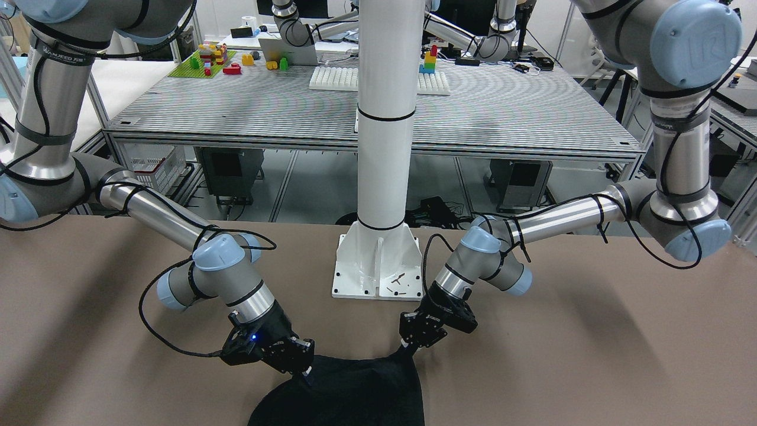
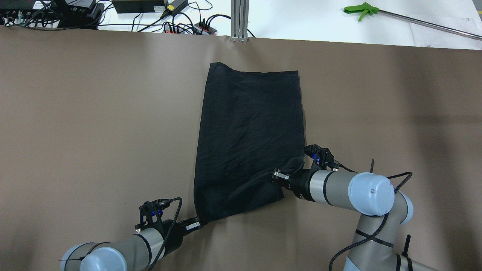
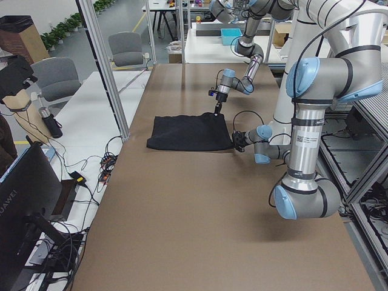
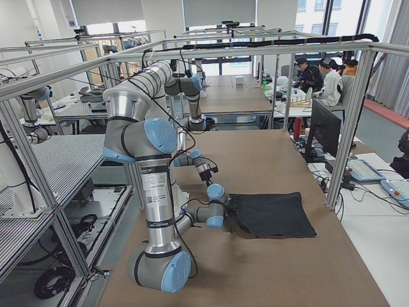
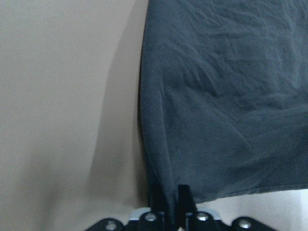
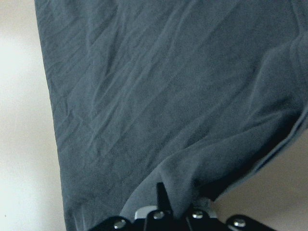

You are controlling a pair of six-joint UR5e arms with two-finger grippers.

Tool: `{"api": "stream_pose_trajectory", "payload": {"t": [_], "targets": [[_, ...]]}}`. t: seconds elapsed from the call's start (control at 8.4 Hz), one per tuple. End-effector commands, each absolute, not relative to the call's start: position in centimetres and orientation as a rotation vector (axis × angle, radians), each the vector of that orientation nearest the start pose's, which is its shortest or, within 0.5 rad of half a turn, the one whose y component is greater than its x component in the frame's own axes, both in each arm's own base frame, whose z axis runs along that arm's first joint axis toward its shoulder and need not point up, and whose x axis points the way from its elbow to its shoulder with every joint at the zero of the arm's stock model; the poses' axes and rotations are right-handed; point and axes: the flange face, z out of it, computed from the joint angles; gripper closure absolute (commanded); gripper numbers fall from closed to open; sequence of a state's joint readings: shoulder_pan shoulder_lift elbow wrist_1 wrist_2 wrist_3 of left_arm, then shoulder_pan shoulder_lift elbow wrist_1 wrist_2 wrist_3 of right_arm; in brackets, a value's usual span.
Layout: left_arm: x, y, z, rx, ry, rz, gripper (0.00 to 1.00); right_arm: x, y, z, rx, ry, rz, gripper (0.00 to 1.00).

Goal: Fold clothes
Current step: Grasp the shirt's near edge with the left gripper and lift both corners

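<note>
You have the black cloth [image 2: 248, 139] spread on the brown counter [image 2: 94, 131], lightly wrinkled, with its far edge flat and close to the counter's far side. Your left pincer [image 2: 196, 223] is closing on the corner nearest the robot. Your right pincer [image 2: 278, 176] is clamped on a pinch of fabric at the opposite near corner, which is bunched and lifted.

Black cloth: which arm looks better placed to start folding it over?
Probably the left: the left gripper is closing on the black cloth right at its near corner, while the right gripper holds in from its corner, bunching the fabric.
</note>
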State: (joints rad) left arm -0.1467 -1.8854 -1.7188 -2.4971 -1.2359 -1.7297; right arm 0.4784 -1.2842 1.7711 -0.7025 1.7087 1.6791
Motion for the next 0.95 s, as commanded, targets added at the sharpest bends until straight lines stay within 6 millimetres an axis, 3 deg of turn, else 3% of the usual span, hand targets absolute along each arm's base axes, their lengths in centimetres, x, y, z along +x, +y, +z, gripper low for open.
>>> {"api": "stream_pose_trajectory", "payload": {"t": [0.0,0.12,0.36,0.6,0.83], "targets": [[53.9,-24.8,28.4,0.257,1.451,-0.483,1.00,-46.1,-37.3,30.6,0.134,-1.372,0.393,1.00],[51.9,-24.2,27.8,0.227,1.477,-0.459,1.00,-45.4,-36.8,29.8,0.130,-1.383,0.387,1.00],[46.0,-23.2,27.1,0.207,1.519,-0.421,1.00,-44.1,-35.2,29.7,0.116,-1.394,0.368,1.00],[45.4,-23.1,25.7,0.215,1.549,-0.420,1.00,-42.8,-29.5,28.5,0.058,-1.437,0.311,1.00],[45.9,-22.5,24.2,0.232,1.576,-0.385,1.00,-44.0,-25.7,27.5,-0.035,-1.463,0.298,1.00]]}}
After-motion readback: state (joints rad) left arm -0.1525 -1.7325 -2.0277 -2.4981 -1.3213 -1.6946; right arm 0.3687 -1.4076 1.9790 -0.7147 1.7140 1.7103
